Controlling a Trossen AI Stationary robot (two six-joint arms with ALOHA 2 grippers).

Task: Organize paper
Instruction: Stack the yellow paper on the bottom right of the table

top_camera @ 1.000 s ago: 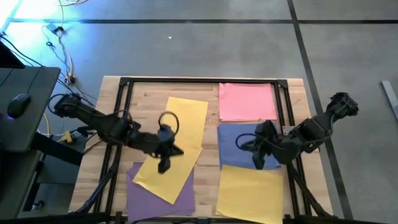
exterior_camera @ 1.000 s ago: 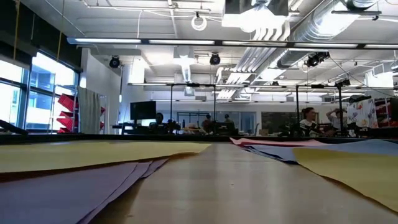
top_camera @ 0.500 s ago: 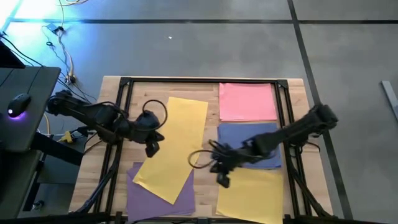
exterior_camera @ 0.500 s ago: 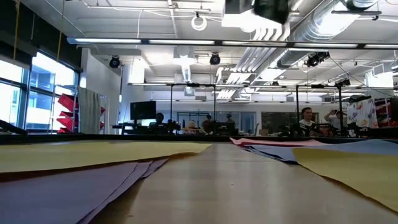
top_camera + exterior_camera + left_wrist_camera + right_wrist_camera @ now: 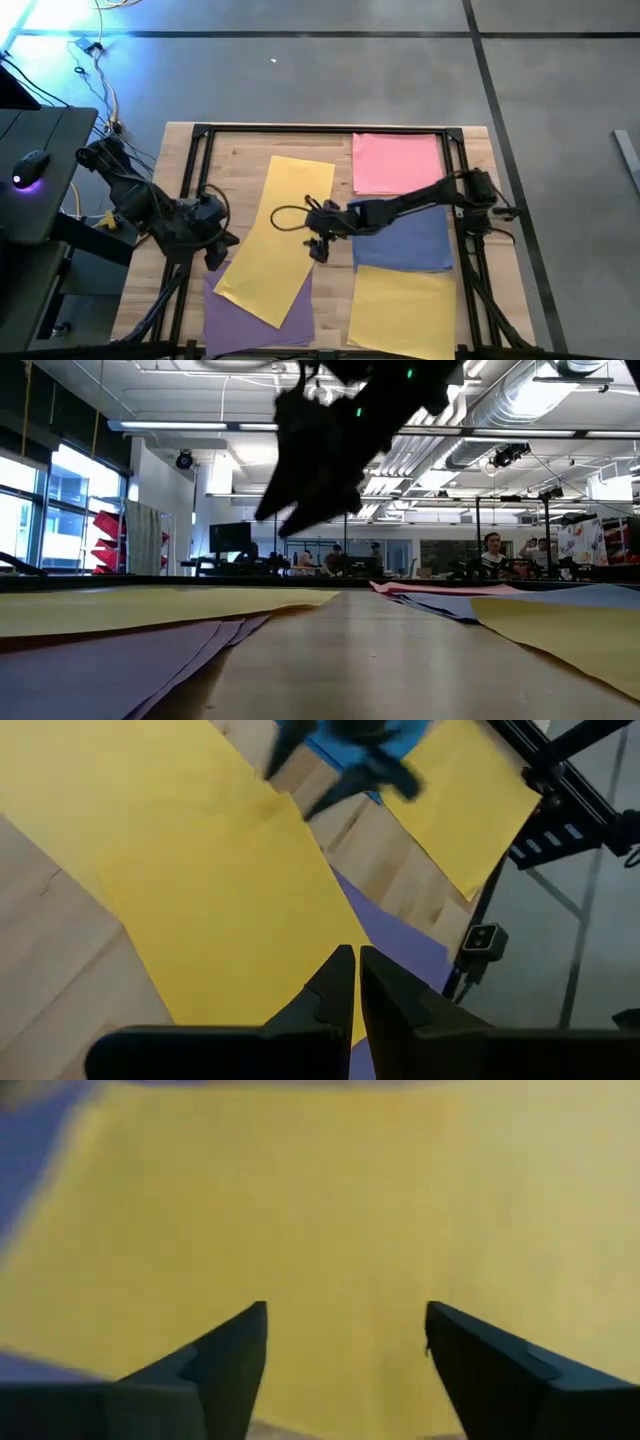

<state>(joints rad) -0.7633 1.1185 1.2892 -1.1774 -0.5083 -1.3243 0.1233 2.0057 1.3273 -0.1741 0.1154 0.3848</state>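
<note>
A large yellow sheet (image 5: 275,240) lies tilted on the table's left half, and its near end covers part of a purple sheet (image 5: 240,315). On the right half lie a pink sheet (image 5: 398,163) at the far side, a blue sheet (image 5: 410,235) in the middle and a second yellow sheet (image 5: 400,310) nearest. My left gripper (image 5: 213,258) is shut and sits by the tilted sheet's left edge (image 5: 200,870). My right gripper (image 5: 320,250) is stretched across from the right. It is open (image 5: 345,1315) and hangs above that sheet's right edge, clear of the table (image 5: 300,510).
A black metal frame (image 5: 320,129) runs around the wooden table top, with rails along both sides. Bare wood (image 5: 235,165) shows at the far left. A desk with a mouse (image 5: 30,165) stands beyond the left edge. People sit far back in the room (image 5: 492,550).
My right gripper has swung from above the blue sheet toward the table's left and now hangs over the tilted yellow sheet's right edge. My left gripper has drawn back from over that sheet toward the table's left edge. The sheets have stayed where they were.
</note>
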